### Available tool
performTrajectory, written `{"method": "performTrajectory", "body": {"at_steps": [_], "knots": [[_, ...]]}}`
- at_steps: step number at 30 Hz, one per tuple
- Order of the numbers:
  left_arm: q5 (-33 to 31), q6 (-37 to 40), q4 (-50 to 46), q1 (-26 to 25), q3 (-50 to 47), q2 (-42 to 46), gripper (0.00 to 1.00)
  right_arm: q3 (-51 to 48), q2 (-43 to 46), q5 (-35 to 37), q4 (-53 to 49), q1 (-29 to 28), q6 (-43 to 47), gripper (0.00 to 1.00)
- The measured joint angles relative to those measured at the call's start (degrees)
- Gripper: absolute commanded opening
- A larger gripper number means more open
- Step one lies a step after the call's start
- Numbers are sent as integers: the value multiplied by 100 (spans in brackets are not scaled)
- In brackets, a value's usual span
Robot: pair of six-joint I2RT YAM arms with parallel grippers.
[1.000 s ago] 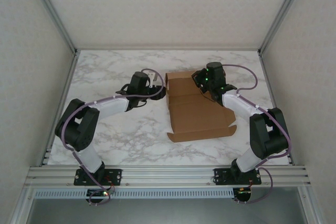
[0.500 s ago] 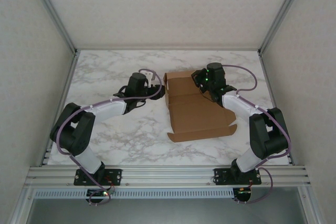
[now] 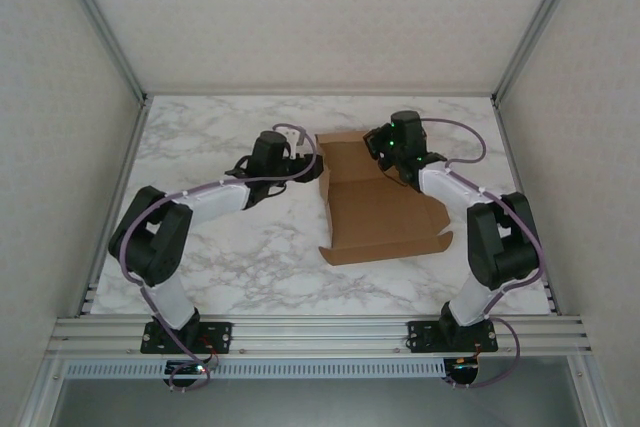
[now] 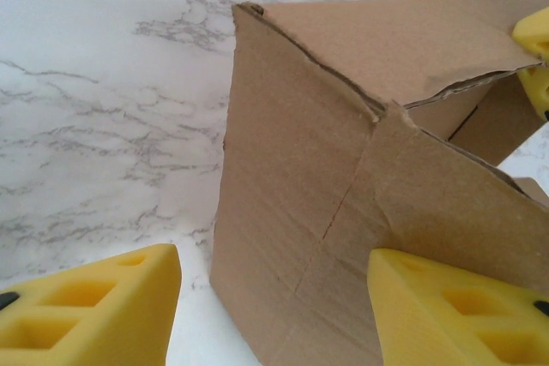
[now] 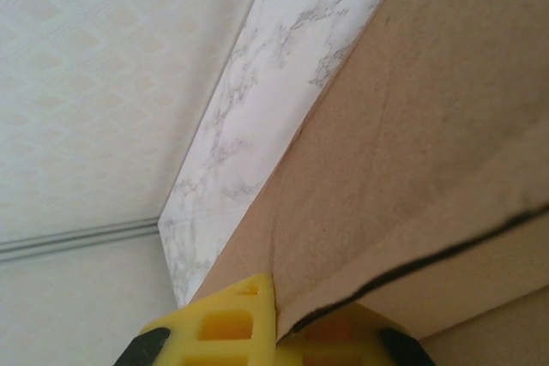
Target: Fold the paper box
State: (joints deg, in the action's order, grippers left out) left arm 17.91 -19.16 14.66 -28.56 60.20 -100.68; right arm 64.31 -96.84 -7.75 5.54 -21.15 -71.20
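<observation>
Over the last second our left gripper [image 3: 303,160] has slid in from the open marble table [image 3: 230,247] until it reaches the far left corner of the paper box [image 3: 375,212]. Its jaws have widened only a touch. Our right gripper [image 3: 383,150] has stayed pressed together on the far flap and is holding it up. We judge from this that the fold of the far end is under way: one side is held up, and the other side is about to be taken.

In the left wrist view, the left jaws stand spread with the raised cardboard corner between them. One finger [image 4: 94,310] sits over bare marble just outside the wall. The other finger [image 4: 455,310] lies against the cardboard on the outer side. Nothing is squeezed yet.

In the right wrist view, the flap's edge runs straight into the closed right jaws, so they are pinching it. The rest of the sheet stretches away from them, lying flat on the table towards the arm bases. The next move probably calls for the left jaws to close on that corner wall.
</observation>
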Motion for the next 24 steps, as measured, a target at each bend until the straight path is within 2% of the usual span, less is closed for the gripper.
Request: {"method": "performTrajectory", "body": {"at_steps": [11,24], "knots": [[-98,-173,-81,57,431,-334,61,778,-328,0,-730,98,-146,0],[640,-422,68,516,514,-481,59,1049,-433,-98,-881,98,-149,0]]}}
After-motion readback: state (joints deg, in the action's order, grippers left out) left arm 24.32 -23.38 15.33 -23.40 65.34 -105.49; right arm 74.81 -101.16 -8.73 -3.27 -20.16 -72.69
